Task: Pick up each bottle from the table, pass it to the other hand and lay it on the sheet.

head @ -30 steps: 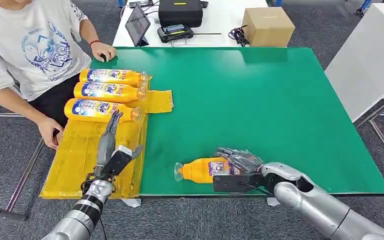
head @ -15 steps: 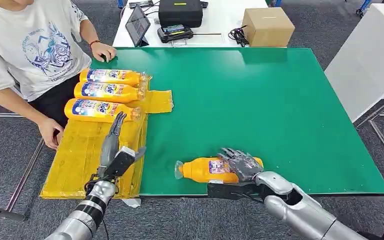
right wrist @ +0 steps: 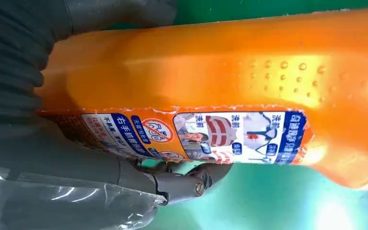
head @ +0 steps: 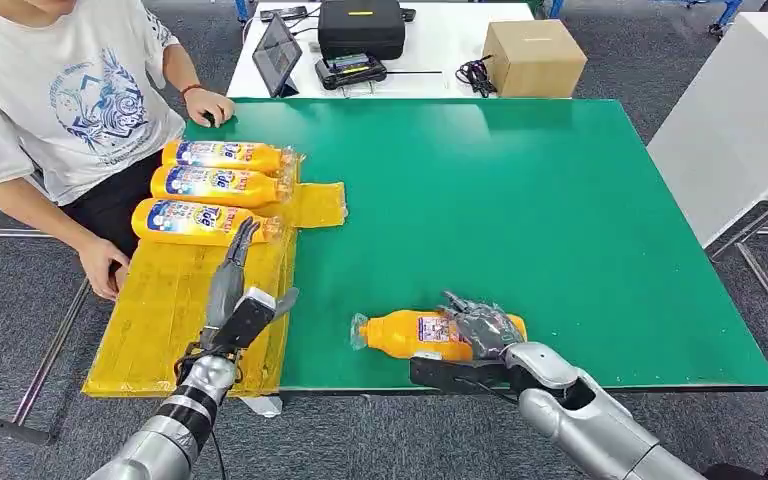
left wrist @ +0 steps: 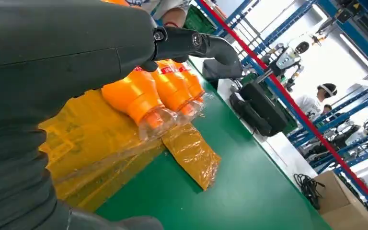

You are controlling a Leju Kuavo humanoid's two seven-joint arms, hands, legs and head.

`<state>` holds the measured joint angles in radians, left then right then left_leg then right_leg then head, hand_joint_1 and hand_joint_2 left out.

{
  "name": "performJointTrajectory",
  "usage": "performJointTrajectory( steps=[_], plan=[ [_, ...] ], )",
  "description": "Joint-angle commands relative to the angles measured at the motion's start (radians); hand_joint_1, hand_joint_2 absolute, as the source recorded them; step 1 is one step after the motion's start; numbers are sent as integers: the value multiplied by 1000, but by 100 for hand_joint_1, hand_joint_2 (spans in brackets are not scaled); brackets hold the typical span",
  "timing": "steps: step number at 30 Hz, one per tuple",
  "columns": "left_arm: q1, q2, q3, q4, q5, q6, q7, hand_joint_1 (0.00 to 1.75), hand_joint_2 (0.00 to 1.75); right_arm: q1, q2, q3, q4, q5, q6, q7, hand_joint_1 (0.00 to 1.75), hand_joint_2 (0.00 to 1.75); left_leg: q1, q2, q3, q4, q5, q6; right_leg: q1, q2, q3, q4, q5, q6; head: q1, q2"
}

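Near the bench's front edge, my right hand [head: 480, 328] clasped the fourth bottle [head: 415, 335], which lay on its side on the green bench [head: 520, 190], well apart from the sheet [head: 165, 300]. My left hand [head: 232, 290] hovered over that sheet, fingers straight, holding nothing. Three bottles [head: 210, 186] already lay there; one handover remained.

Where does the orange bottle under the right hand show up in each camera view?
Head view: the bottle lies on its side near the table's front edge, right hand over it.
Left wrist view: not in it.
Right wrist view: the bottle fills the frame, label facing the camera.
Shared landmark: the green table.
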<state>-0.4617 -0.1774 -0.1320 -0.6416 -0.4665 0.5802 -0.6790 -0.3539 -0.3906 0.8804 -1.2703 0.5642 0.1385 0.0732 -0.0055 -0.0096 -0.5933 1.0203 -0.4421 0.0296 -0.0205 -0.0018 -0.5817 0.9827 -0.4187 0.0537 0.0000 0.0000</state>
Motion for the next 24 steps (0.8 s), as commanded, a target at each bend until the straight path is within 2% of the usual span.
performJointTrajectory(
  steps=[1,11,13,14,15,20,21,22,24],
  plan=[
    [-32,12,-24,63,4,2,-19,0,175,76,23,-71,51,-51,4,-27,175,175,1,-2,2,-1,0,-1,2,-2,3,-2,0,-2,0,0],
    [-28,16,-24,65,8,7,-19,0,175,91,28,-114,25,-90,-12,-52,175,175,2,-2,3,-1,0,-2,2,-2,4,-2,0,-2,0,0],
    [-21,19,-21,56,11,11,-19,0,175,121,47,-165,-11,-103,-63,-73,175,175,1,-1,2,-1,0,-1,2,-2,4,-2,0,-2,0,0],
    [-8,22,-11,42,17,19,-19,0,175,164,94,-234,-49,-96,-144,-108,175,175,2,-1,3,-1,0,-2,2,-2,4,-3,0,-3,0,0],
    [3,26,-4,28,21,17,-19,0,175,187,119,-259,-79,-78,-163,-108,175,175,2,-1,3,-2,0,-3,3,-2,5,-3,0,-3,0,0],
    [13,29,-1,16,21,11,-19,0,175,202,134,-269,-103,-59,-171,-92,175,175,2,2,1,-1,-1,-2,2,2,2,-1,0,-3,0,0],
    [18,23,22,9,29,2,-19,0,175,235,191,-342,-131,-49,-297,-170,175,175,2,3,1,-1,-2,-3,2,2,2,0,0,-3,-1,0],
    [37,14,57,-20,53,-37,-19,0,175,266,258,-399,-177,40,-395,-178,175,175,2,3,1,-1,-1,-3,2,2,1,0,-1,-3,0,0],
    [65,-3,99,-73,85,-106,3,0,175,298,339,-455,-264,98,-487,-199,175,175,2,1,1,-1,-1,-3,2,0,1,-1,0,-3,0,0]
  ],
)
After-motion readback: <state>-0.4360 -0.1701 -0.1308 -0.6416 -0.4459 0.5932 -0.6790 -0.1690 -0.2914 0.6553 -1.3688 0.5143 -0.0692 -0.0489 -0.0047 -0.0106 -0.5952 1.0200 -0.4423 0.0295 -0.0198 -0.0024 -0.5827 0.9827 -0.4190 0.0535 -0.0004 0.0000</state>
